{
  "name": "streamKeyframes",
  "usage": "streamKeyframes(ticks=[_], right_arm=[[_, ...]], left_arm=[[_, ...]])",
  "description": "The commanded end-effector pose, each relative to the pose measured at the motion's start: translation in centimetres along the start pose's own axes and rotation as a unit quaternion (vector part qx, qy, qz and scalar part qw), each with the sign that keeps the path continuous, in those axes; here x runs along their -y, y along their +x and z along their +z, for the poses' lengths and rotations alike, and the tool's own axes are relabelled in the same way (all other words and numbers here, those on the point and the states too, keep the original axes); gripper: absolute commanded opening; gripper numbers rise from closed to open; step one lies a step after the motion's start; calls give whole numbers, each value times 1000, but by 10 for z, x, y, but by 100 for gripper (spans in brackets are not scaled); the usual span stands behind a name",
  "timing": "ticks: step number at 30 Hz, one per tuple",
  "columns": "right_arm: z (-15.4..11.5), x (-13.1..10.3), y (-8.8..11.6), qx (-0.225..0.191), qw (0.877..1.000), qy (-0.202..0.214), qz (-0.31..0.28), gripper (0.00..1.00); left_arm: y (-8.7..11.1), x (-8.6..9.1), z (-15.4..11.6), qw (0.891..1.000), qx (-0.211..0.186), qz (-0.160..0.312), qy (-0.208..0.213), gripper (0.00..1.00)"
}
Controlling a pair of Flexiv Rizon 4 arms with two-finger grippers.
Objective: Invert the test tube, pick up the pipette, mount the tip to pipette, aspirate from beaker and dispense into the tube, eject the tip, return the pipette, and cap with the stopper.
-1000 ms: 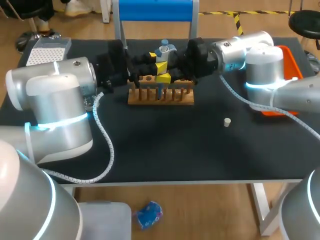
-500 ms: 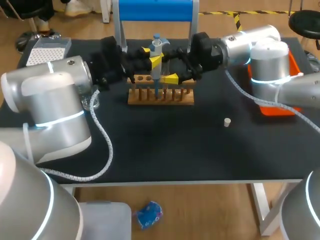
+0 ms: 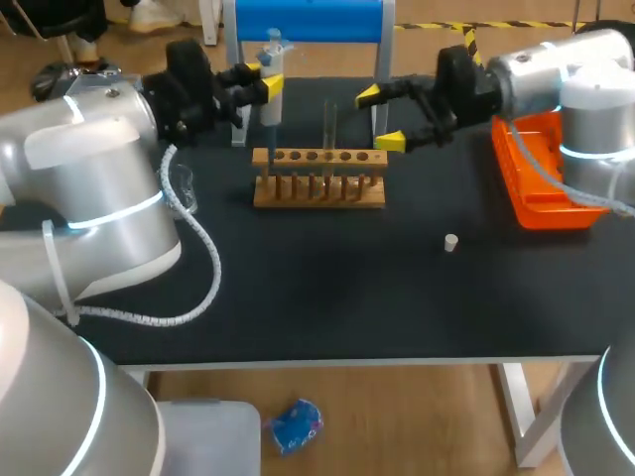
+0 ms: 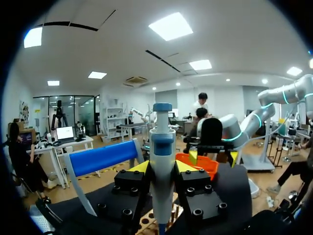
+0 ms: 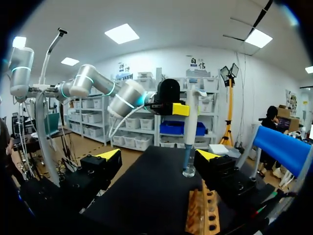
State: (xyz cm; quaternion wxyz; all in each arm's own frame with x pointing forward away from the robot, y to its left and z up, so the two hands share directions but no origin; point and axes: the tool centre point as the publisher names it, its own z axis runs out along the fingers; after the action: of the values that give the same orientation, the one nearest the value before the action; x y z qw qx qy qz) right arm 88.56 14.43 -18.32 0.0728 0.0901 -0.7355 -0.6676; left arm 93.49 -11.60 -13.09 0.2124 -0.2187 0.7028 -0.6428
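The black surface [image 3: 327, 288] carries the wooden rack [image 3: 317, 183]. Near its left end the left jaws hold the pipette [image 3: 271, 84] by its barrel, nose down: light, rigid, smooth plastic, I judge, best held mid-barrel. The right jaws gape wide, empty, beside 1 upright test tube [image 3: 330, 124] in the rack, thin glass, likely fragile and slick. The small stopper [image 3: 450, 242] lies well apart.

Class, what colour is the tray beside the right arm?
The tray is orange; the head view shows it best.
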Motion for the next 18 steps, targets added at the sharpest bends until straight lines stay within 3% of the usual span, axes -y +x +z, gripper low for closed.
streamKeyframes(ticks=[1,10,18], right_arm=[[-29,-8,6,43,998,36,5,100],[-69,1,-27,106,993,40,12,100],[-69,1,-27,106,993,40,12,100]], left_arm=[[-17,8,16,999,34,-9,-21,0],[-51,9,34,991,116,-47,-46,0],[-51,9,34,991,116,-47,-46,0]])
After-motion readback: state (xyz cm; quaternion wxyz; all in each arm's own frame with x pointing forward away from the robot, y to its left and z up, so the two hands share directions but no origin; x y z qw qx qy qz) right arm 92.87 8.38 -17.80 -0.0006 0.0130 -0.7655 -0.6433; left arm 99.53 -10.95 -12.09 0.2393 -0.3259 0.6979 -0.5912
